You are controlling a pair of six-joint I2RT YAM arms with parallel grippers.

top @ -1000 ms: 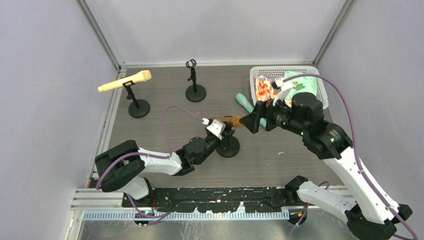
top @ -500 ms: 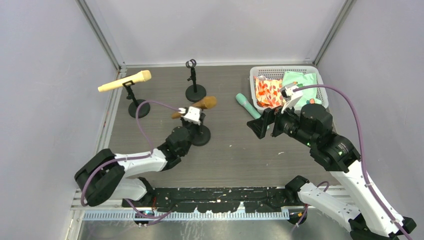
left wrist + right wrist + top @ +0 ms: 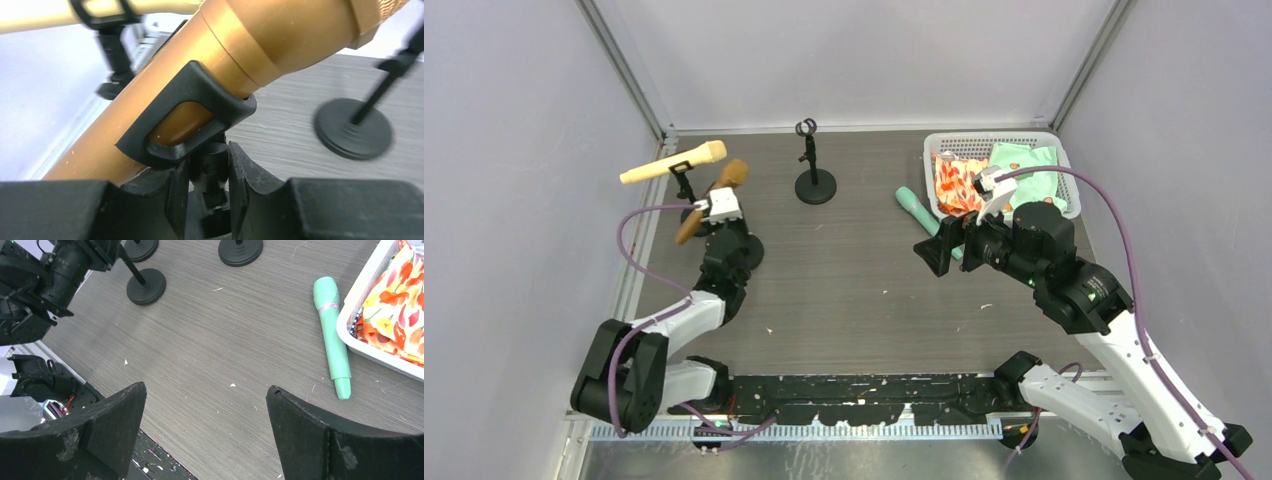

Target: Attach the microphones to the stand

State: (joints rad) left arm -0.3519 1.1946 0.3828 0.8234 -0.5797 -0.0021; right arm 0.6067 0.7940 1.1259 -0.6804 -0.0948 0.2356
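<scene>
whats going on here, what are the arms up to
The left gripper is shut on the post of a small stand whose clip holds the golden-brown microphone. It sits close beside the cream-yellow microphone, which is clipped in a second stand. The right gripper hangs open above the table. The mint-green microphone lies flat on the table next to the basket, and the third stand at the back holds nothing.
</scene>
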